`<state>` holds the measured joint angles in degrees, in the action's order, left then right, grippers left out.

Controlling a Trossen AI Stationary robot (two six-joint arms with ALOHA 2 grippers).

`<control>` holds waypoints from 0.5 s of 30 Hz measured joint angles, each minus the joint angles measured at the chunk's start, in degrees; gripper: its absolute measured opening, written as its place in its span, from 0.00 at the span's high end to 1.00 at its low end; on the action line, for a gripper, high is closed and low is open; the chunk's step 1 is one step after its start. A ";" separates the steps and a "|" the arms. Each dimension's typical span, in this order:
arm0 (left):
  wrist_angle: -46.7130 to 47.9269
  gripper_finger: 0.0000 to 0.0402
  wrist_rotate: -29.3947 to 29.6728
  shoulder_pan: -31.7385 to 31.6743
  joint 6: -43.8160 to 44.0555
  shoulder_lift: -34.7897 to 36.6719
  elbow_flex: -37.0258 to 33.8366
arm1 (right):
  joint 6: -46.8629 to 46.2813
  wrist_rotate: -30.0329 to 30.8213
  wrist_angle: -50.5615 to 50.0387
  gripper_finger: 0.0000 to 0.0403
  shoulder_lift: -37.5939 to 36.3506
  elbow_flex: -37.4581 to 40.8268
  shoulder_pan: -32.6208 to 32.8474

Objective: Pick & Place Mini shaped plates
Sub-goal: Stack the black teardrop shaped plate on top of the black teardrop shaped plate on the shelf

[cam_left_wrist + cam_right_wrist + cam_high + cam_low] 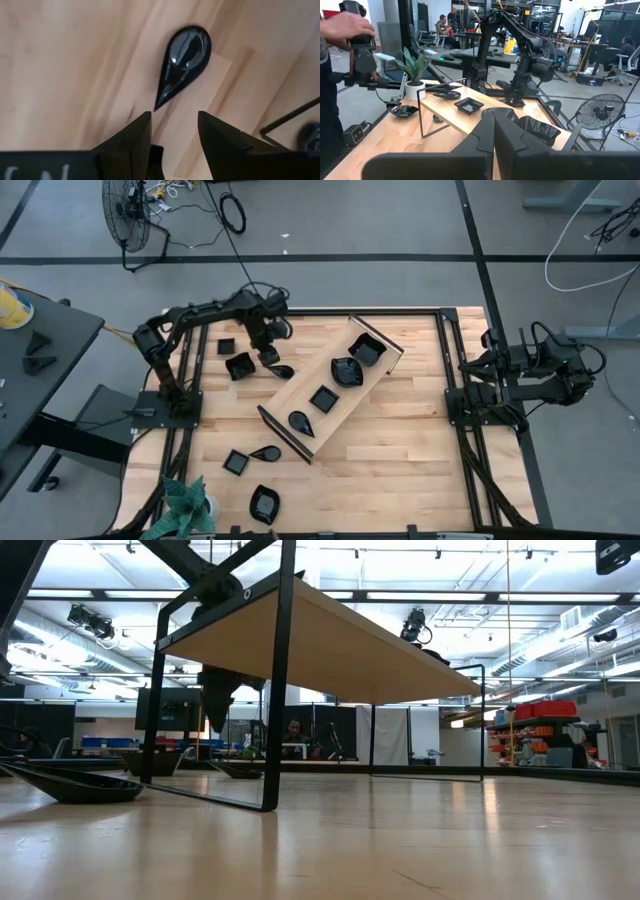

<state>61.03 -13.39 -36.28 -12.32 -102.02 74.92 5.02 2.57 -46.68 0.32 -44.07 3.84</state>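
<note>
Several glossy black mini plates are in the high view. Four sit on the long light-wood tray (336,412). Others lie on the table: a square one (226,345), a wavy one (240,365), a teardrop one (280,368), and three near the front (235,462) (266,452) (264,502). My left gripper (174,125) is open and hovers just over the pointed tail of the teardrop plate (182,55), which lies flat on the wood. My right gripper (494,131) is shut, parked off the table's right side (520,370).
The tray stands raised on thin black wire legs (272,690), slanting across the table's middle. A potted plant (185,505) sits at the near left corner. Black frame rails (452,370) border the table. A person's hand (345,25) holds a device beyond the table's edge.
</note>
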 joint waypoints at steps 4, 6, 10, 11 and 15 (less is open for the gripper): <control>-3.27 0.58 0.18 0.61 -0.09 0.00 -3.01 | 0.00 0.00 0.00 0.97 0.00 0.00 0.00; -5.20 0.58 0.22 0.62 -0.29 0.00 -3.98 | 0.00 0.00 0.00 0.97 0.00 0.00 0.00; -10.17 0.58 0.51 1.27 -0.33 0.00 -5.73 | 0.00 0.00 0.00 0.97 0.00 0.00 0.00; -11.06 0.58 0.77 1.52 -0.33 0.00 -6.23 | 0.02 0.00 0.00 0.97 0.00 0.00 0.00; -12.47 0.58 3.56 2.47 -0.39 0.00 -7.35 | 0.00 0.00 -0.02 0.97 0.00 0.00 0.02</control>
<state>48.56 -9.82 -33.82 -12.71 -102.02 67.57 5.02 2.57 -46.70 0.32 -44.07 3.86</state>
